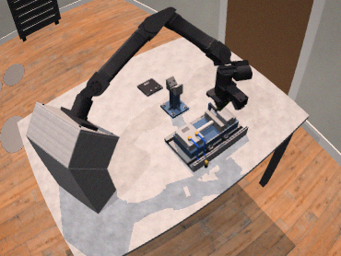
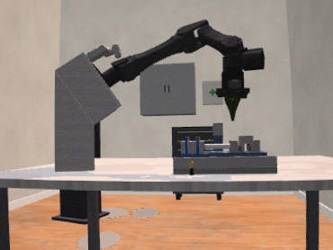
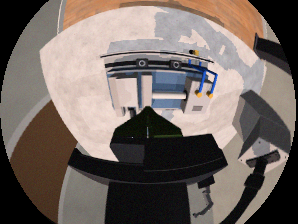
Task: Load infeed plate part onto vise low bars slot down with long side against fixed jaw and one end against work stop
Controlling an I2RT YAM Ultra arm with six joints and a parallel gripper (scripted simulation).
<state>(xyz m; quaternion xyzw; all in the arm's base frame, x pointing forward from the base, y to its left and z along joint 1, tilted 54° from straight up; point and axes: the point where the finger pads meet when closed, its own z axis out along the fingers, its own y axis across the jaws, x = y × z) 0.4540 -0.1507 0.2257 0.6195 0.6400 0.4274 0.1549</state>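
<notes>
Grey angular pedestal (image 1: pixel 94 152) (image 2: pixel 74 121) on the table (image 1: pixel 134 161) (image 2: pixel 135 180) (image 3: pixel 65 75), blue-hosed air cylinder (image 1: pixel 186 133) (image 2: pixel 193 147) (image 3: pixel 198 100), clenched, empty hand (image 1: pixel 221 109) (image 2: pixel 232 120) (image 3: pixel 147 109) above the open vise (image 1: pixel 218 146) (image 2: pixel 225 165) (image 3: pixel 160 64), block (image 1: pixel 221 116) (image 2: pixel 246 138) (image 3: pixel 130 90) between its jaws, slot downward, exact contact with fixed jaw (image 1: pixel 231 113) (image 2: pixel 256 146) (image 3: pixel 118 95) and stop unclear.

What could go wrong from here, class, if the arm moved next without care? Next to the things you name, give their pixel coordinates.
The shut gripper (image 1: pixel 220 109) (image 2: pixel 232 120) (image 3: pixel 147 109) points down above the vise (image 1: pixel 184 134) (image 2: pixel 225 165) (image 3: pixel 194 103); lowering it could strike a jaw.
A low sideways sweep might snag the blue hoses (image 1: pixel 201 140) (image 2: pixel 186 147) (image 3: pixel 215 82).
The part's exact contact with fixed jaw and stop isn't clear, so a wrongly seated part could go unnoticed.
</notes>
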